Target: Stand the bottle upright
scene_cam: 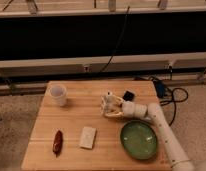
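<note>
The arm is white and smooth, built of rounded tubular sections that meet at a bulging elbow-like joint just right of the green plate's upper edge. Its lowest section widens slightly below and right of that plate. The section above the plate is a stout white cylinder. From it, up and left of the plate, springs the tool, cream-coloured and slim, its thin pale members forming an open, cage-like shape.
</note>
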Available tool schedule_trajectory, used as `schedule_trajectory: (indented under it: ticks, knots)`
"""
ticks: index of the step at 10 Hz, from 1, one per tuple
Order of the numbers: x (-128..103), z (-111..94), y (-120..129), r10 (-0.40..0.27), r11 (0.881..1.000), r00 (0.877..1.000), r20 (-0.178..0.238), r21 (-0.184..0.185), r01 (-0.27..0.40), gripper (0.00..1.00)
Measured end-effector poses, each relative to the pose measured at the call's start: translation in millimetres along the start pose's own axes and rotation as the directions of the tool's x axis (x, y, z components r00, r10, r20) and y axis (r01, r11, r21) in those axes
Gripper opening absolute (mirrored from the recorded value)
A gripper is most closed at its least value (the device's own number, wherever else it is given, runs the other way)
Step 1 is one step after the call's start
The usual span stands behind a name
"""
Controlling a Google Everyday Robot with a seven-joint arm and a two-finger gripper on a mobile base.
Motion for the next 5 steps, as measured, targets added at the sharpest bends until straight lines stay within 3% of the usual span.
schedule_trajectory:
  ticks: [2, 5]
  knots:
    - [7.4, -10.5, -7.1, -0.002, 1.0, 1.0, -0.017, 0.014, 0.003, 0.8]
    - [7.8, -8.6, -6.2, -0.007, 1.0, 1.0, -0.024, 0.027, 0.008, 0.8]
